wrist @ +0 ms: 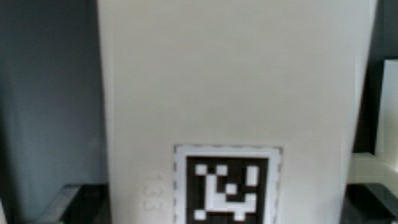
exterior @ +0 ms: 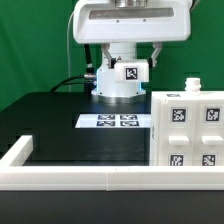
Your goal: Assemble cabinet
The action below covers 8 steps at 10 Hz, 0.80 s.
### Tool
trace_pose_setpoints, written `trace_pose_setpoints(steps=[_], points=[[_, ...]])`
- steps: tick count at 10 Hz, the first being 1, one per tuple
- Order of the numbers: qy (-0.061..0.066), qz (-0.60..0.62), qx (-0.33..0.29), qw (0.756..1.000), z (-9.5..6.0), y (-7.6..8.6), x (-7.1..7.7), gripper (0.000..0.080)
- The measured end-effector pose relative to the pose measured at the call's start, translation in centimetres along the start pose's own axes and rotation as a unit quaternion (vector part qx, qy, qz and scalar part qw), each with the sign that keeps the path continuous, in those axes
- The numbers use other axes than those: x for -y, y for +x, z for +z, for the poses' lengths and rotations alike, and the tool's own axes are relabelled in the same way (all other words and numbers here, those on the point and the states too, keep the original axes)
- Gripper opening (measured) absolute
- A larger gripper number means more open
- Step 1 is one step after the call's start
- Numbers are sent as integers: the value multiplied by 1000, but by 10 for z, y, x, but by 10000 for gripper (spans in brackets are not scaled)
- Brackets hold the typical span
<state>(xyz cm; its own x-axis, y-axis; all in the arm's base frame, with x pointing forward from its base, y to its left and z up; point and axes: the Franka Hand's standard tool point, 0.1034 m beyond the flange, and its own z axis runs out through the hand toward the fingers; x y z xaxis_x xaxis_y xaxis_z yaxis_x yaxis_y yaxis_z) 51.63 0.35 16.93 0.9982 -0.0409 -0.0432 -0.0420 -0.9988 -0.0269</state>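
Observation:
The cabinet (exterior: 190, 130), a large white block with several marker tags on its face, stands on the black table at the exterior view's right. My gripper (exterior: 127, 62) hangs above the table's back middle, to the left of the cabinet and apart from it. It is shut on a small white block (exterior: 129, 73) that bears more than one marker tag. In the wrist view this block (wrist: 222, 90) fills the picture between my gripper's (wrist: 222, 208) dark fingertips (wrist: 80, 205), with one of its tags near them.
The marker board (exterior: 115, 121) lies flat on the table below the held block. A long low white rim (exterior: 90, 178) frames the table's front and left. The arm's white round base (exterior: 118, 90) stands behind the marker board.

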Motion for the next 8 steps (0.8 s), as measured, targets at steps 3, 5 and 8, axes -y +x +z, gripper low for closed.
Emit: trace_pose_setpoints(steps=[3,5,8], points=[[3,-9,-10,1000,-14,27,34,560],[4,-14,-13,1000,-16,44,62,560],[4,-21,-6,1000,-14,62,74,560]])
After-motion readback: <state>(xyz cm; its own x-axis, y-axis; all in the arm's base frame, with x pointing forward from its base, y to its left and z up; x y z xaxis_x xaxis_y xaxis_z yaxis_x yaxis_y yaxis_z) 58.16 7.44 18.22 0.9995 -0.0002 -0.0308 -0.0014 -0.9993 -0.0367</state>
